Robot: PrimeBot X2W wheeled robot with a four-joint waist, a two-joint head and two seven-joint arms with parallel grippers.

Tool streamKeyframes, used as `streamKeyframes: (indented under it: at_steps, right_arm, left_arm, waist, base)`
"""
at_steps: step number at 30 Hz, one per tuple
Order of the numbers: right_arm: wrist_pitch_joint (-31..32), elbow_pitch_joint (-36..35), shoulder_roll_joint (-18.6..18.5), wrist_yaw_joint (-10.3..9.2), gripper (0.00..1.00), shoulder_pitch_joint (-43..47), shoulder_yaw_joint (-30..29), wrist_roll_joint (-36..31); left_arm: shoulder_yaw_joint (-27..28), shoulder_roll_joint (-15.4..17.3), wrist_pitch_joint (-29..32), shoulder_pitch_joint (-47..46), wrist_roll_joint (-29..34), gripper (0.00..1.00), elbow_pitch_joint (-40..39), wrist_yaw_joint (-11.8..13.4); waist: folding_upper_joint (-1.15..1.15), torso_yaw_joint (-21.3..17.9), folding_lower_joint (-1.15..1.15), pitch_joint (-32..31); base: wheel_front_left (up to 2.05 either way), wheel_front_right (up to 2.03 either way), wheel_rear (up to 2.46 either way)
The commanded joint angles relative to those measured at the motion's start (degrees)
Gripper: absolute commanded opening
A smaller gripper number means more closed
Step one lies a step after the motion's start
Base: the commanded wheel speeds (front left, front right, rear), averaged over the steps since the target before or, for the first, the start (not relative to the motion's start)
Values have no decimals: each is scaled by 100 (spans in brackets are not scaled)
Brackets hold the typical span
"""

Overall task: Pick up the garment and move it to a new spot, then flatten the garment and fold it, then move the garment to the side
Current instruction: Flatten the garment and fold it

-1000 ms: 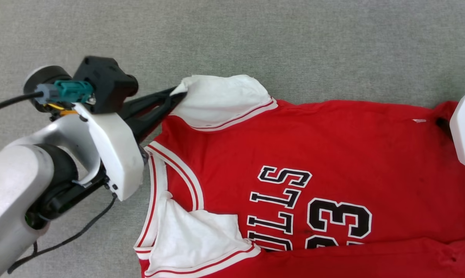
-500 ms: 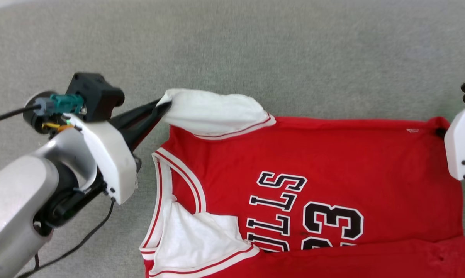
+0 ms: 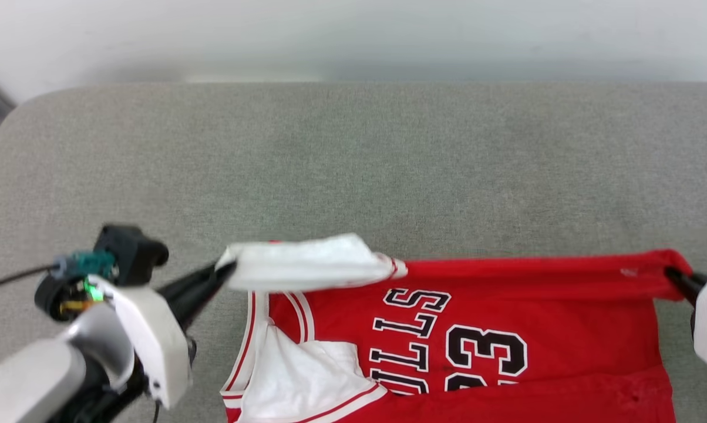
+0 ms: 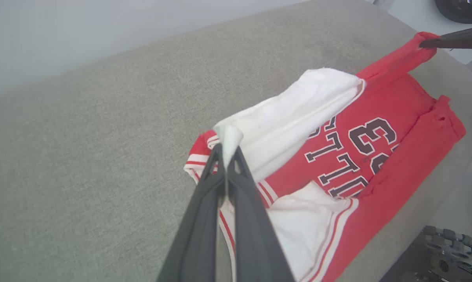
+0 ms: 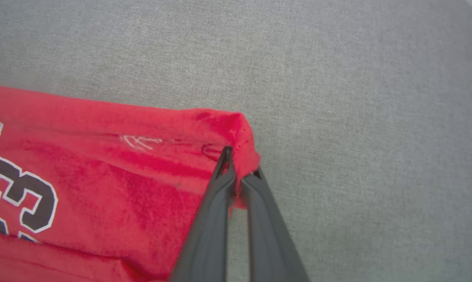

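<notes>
A grey upholstered surface (image 3: 353, 164) carries the garment (image 3: 506, 341), with a pale wall (image 3: 353, 35) behind. Our left gripper (image 3: 227, 271) reaches in from the lower left and pinches the white sleeve (image 3: 306, 267). Our right gripper (image 3: 676, 276) comes from the right edge and pinches the red hem corner. The garment's far edge is raised between them.

Garment (image 3: 565, 305) lies on the cushion (image 3: 353, 164) between left fingers (image 3: 198, 286) and right fingers (image 3: 679, 279).

The grey fabric surface (image 3: 353, 164) beyond the garment (image 3: 565, 329) gives wide free room to pass; only the pale wall (image 3: 353, 35) closes it behind.
</notes>
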Motion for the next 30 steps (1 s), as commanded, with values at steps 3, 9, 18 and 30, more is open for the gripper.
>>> streamKeyframes:
  at_steps: [3, 9, 18, 30]
  right_arm:
    - [-77, -201, 17, -4, 0, 442, -106, 39]
    - [75, -601, -2, -4, 0, 1128, -127, -36]
    - [90, -810, -249, -5, 0, 1510, 196, -368]
    - [27, -666, -386, -3, 100, 1261, 948, -534]
  left_arm:
    - [-62, 100, -105, 351, -86, 0, -101, 131]
    - [-279, 257, -291, 1064, -200, 0, -118, 307]
    - [-759, -52, -363, 1325, 155, 0, 519, 163]
    - [-1127, -704, -516, 1057, 655, 32, 1509, -190]
  waist:
    - [0, -9, 1, -83]
    - [0, -38, 1, -123]
    - [0, 4, 1, 7]
    - [0, -45, 1, 63]
  base:
    - [0, 0, 0]
    - [0, 0, 0]
    - [0, 0, 0]
    - [0, 0, 0]
